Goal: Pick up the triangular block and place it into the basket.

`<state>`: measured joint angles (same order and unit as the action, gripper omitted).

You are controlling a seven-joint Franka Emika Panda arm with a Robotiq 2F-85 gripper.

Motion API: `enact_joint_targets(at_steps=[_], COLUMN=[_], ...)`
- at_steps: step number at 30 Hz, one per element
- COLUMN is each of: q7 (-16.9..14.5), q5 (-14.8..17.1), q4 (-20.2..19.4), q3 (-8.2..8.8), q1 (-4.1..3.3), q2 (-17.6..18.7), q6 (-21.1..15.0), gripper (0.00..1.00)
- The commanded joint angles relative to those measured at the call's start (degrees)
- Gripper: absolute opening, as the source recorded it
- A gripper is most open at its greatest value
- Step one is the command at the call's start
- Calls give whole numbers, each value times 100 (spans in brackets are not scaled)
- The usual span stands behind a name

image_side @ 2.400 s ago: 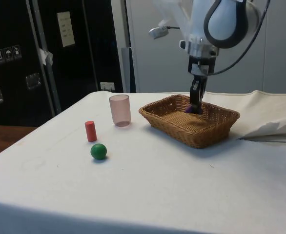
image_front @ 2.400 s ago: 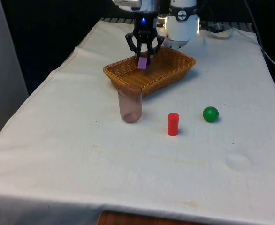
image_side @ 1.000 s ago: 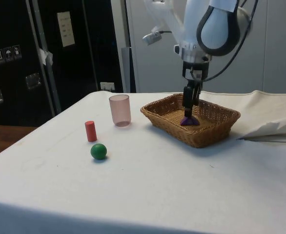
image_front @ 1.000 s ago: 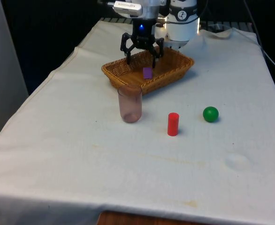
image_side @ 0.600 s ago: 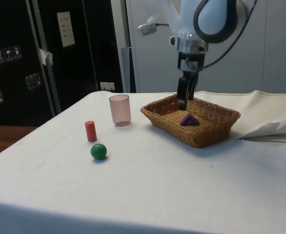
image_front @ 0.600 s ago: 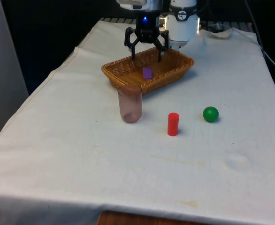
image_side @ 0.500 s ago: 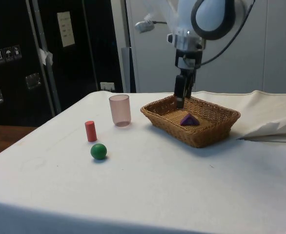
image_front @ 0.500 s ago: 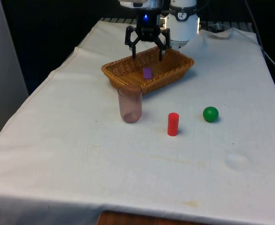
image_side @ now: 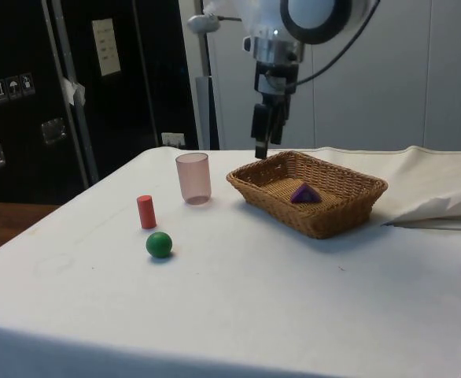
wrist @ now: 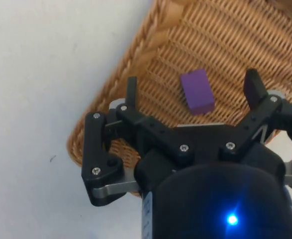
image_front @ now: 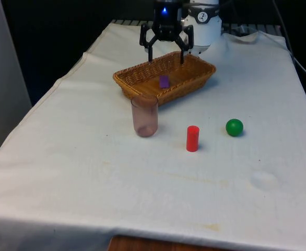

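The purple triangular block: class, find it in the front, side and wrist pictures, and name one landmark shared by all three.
Front view: the purple triangular block lies inside the wicker basket, below the open gripper.
Side view: the block rests on the basket's floor, with the gripper above the rim.
Wrist view: the block sits between the spread fingers.
Shared landmark: the basket.

A lab: cloth-covered test table (image_front: 90, 172), dark cabinets (image_side: 57, 87) with taped labels.

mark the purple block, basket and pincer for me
purple block (image_front: 164, 81), front view, on its upper face.
basket (image_side: 317, 222), side view, on its near outer wall.
pincer (image_front: 166, 56), front view, midway between its open fingertips.
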<state>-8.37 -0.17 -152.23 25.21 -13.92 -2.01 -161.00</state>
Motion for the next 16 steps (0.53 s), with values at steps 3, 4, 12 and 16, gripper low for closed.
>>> enact_joint_targets(at_steps=[3,4,12,16], q7=[52,69,275,304], q5=[92,92,57,6], q4=[229,281,728,762], q3=[-80,-103,-304,-298], q1=[-40,-40,-29,-17], q2=[80,109,458,527], q6=[160,189,264,241], gripper=[100,100,100,100])
